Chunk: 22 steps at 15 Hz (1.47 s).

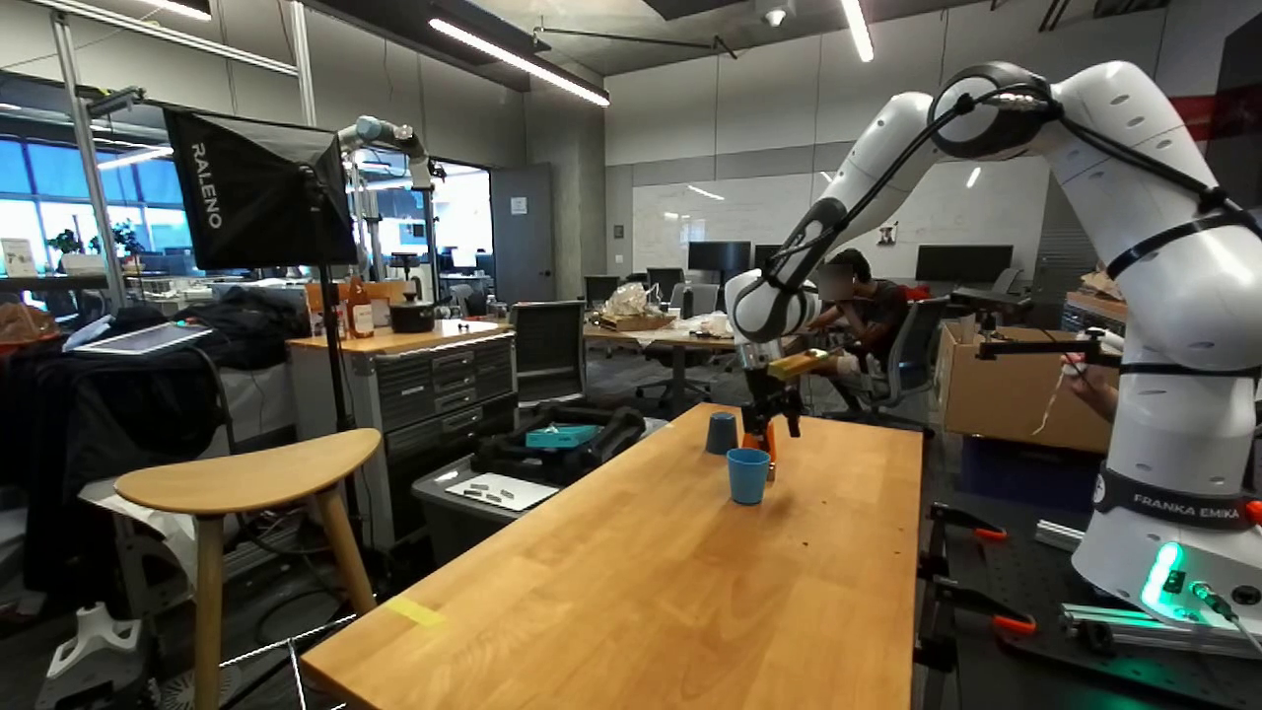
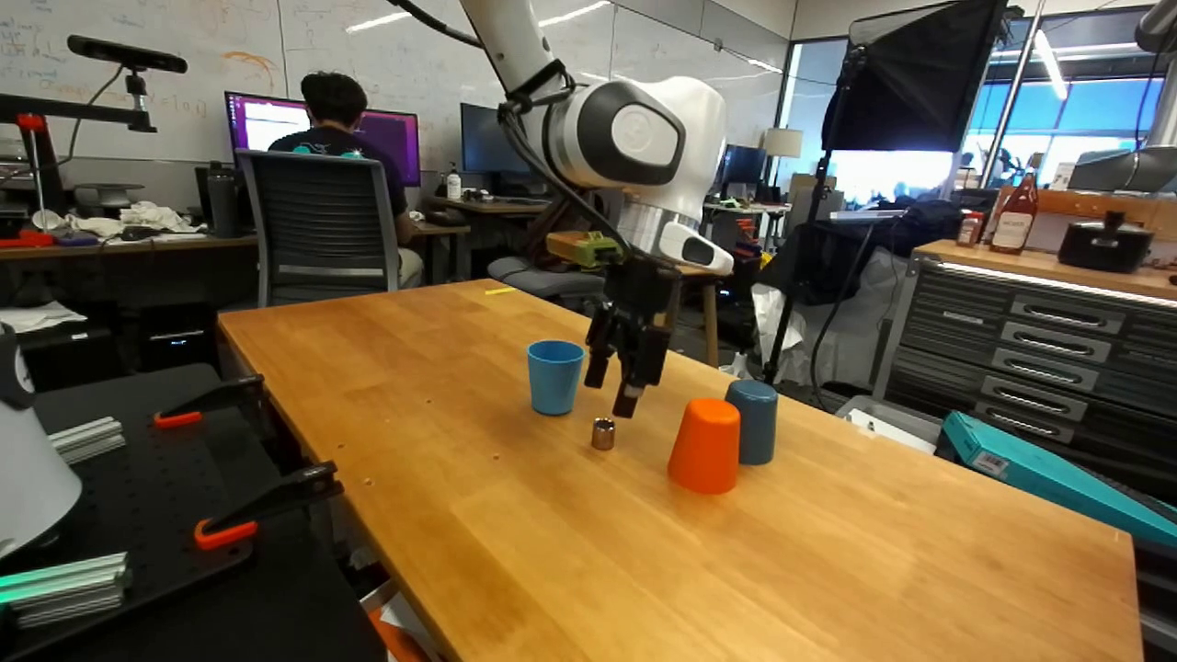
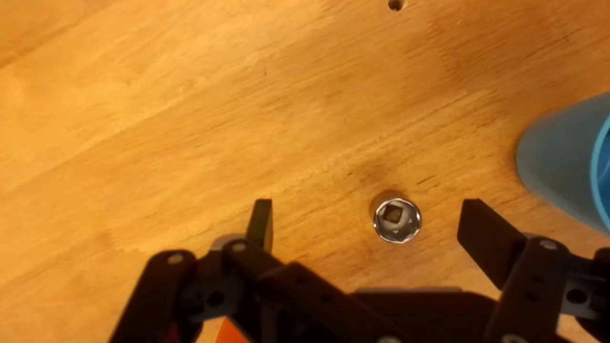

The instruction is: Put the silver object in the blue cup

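The silver object is a small shiny metal socket (image 3: 397, 220) standing on the wooden table. It also shows in both exterior views (image 2: 603, 434) (image 1: 771, 473). The bright-blue cup (image 2: 554, 379) stands upright with its mouth up, close beside the socket. It also shows in an exterior view (image 1: 748, 478) and at the right edge of the wrist view (image 3: 555, 157). My gripper (image 3: 367, 205) is open and empty, pointing down above the table. In the wrist view the socket lies between its spread fingers, nearer the right one, touching neither. The gripper also shows in both exterior views (image 2: 611, 393) (image 1: 775, 419).
An orange cup (image 2: 706, 448) stands upside down near the socket, with a dark blue upside-down cup (image 2: 754, 423) beside it. The orange cup's edge shows at the bottom of the wrist view (image 3: 230, 334). The wooden table (image 1: 690, 602) has small holes. Black clamps (image 2: 276, 501) grip the edge of the black board beside it.
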Available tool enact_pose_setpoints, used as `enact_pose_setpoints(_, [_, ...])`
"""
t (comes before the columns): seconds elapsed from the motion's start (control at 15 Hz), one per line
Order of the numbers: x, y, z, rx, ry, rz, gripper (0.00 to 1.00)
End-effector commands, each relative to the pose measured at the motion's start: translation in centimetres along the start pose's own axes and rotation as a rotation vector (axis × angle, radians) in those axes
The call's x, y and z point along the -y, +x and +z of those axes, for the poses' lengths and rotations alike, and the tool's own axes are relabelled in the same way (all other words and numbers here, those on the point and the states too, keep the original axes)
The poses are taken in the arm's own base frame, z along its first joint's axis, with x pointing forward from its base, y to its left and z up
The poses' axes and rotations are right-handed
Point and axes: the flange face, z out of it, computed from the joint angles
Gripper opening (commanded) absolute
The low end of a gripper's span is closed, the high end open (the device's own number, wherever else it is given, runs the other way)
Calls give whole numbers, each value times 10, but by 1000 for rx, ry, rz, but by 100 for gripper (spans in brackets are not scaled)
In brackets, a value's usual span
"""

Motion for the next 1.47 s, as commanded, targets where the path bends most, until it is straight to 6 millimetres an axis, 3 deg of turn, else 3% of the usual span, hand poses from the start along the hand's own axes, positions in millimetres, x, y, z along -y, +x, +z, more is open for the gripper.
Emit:
enact_pose_setpoints(0.0, [5,15,20,-25,22,41,100])
enact_pose_setpoints(0.33, [11,18,43,-32,21,50,100])
enact_pose_setpoints(0.4, [12,18,46,-33,17,51,75])
enact_pose_setpoints(0.53, [10,20,51,-33,22,51,67])
enact_pose_setpoints(0.73, [7,23,57,-39,16,57,40])
enact_pose_setpoints(1.0, [-5,31,44,-47,42,80,12])
enact_pose_setpoints(1.2, [-14,33,28,-64,52,88,12])
enact_pose_setpoints(1.4, [-17,16,-7,-90,81,39,12])
